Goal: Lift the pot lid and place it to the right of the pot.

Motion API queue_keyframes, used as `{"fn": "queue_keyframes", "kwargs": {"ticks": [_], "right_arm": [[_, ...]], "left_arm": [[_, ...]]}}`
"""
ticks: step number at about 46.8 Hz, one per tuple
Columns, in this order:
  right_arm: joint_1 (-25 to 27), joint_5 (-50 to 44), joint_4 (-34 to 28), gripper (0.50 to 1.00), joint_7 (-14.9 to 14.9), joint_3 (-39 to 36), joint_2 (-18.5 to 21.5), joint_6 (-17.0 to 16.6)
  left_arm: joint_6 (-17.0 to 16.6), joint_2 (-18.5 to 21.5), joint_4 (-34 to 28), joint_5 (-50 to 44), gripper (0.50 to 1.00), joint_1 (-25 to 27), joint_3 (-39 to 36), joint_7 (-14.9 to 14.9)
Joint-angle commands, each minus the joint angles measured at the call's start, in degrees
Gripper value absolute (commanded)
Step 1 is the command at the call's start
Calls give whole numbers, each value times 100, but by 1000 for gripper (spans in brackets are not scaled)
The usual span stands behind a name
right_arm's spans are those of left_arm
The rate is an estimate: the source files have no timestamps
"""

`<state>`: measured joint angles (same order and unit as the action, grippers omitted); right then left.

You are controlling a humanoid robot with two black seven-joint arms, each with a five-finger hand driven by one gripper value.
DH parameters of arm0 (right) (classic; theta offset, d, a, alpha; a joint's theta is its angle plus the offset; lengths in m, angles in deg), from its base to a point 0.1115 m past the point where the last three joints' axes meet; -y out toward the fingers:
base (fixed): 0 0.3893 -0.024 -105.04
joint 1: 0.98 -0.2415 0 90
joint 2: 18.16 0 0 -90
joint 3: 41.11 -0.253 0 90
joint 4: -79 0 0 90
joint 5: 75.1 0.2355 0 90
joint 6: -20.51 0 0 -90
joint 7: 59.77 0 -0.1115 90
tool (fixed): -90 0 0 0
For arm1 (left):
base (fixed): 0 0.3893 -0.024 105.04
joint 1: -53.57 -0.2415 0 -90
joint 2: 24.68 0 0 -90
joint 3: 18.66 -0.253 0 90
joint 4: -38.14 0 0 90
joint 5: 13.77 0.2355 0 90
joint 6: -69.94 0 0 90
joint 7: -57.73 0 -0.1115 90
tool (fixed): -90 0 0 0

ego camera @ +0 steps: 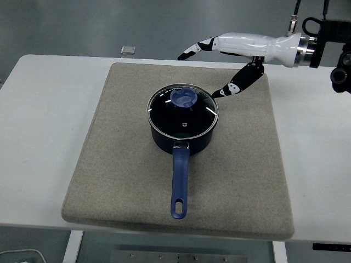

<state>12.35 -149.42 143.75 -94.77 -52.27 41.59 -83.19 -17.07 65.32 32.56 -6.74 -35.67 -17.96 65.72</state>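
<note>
Right hand [230, 55] at 1 o'clock of pot [182, 131], fingers [189, 52] spread, holding nothing. Lid [182, 109] seated on pot, mid-mat [109, 164]. Best centred over blue knob [183, 98], then pinched and raised straight up.

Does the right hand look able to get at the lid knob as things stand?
Probably yes: the right hand is open, up and right of the lid knob, with nothing between them.
</note>
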Motion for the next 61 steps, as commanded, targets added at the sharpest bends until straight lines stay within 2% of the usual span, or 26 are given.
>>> {"fn": "queue_keyframes", "kwargs": {"ticks": [1,33,46,61], "right_arm": [[29,-29,3,903,0,-1,63,43],[372,-530,-155,903,0,78,423,447],[364,-680,-340,903,0,96,652,772],[425,-846,-419,903,0,105,854,869]], "left_arm": [[0,0,5,0,1000,3,0,0],[0,0,5,0,1000,3,9,0],[0,0,5,0,1000,3,0,0],[0,0,5,0,1000,-5,0,0]]}}
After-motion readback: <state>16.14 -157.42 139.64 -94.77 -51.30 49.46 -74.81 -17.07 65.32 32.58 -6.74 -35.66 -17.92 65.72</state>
